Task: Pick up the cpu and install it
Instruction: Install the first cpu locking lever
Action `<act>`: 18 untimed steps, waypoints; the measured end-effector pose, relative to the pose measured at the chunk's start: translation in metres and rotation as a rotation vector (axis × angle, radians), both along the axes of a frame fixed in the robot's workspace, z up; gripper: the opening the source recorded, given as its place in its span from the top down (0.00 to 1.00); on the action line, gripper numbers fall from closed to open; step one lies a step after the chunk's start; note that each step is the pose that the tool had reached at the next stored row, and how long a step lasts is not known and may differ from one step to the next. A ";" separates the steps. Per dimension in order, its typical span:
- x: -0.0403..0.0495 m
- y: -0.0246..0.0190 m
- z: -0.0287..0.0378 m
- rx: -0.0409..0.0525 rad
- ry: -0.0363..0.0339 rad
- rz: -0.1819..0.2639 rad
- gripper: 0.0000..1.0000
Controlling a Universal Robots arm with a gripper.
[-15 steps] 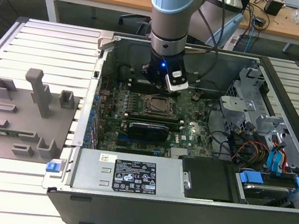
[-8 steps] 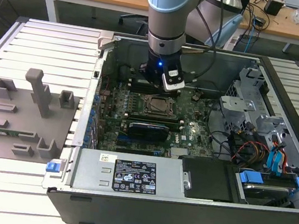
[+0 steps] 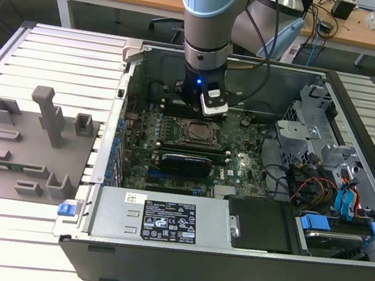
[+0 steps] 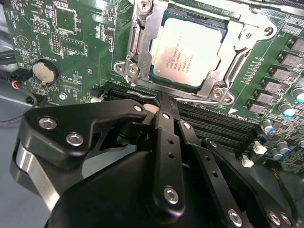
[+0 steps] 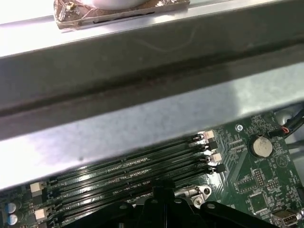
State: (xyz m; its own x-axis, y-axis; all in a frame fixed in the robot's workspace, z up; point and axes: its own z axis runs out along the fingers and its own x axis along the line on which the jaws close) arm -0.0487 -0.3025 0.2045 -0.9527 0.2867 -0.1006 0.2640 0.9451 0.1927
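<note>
The cpu [image 4: 187,50], a flat square chip with a pale silver top, lies inside the metal socket frame [image 4: 137,45] on the green motherboard. In the exterior view the cpu [image 3: 198,133] sits in the middle of the open computer case, just below the arm's wrist. My gripper [image 4: 159,102] hangs above the memory slots [image 4: 209,126] beside the socket. Its black fingers [image 4: 166,137] are shut together with nothing between them. It does not touch the cpu. In the exterior view the gripper [image 3: 210,107] is just behind the socket.
The case's metal wall [image 5: 142,118] runs close beside the memory slots [image 5: 123,173]. A long black card [image 3: 184,163] lies in front of the socket. Drive bays and cables [image 3: 322,182] fill the exterior view's right. A grey fixture plate [image 3: 31,145] lies at its left.
</note>
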 end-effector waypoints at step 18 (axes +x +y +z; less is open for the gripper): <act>-0.0099 0.0057 -0.0032 -0.0016 -0.0670 -0.001 0.89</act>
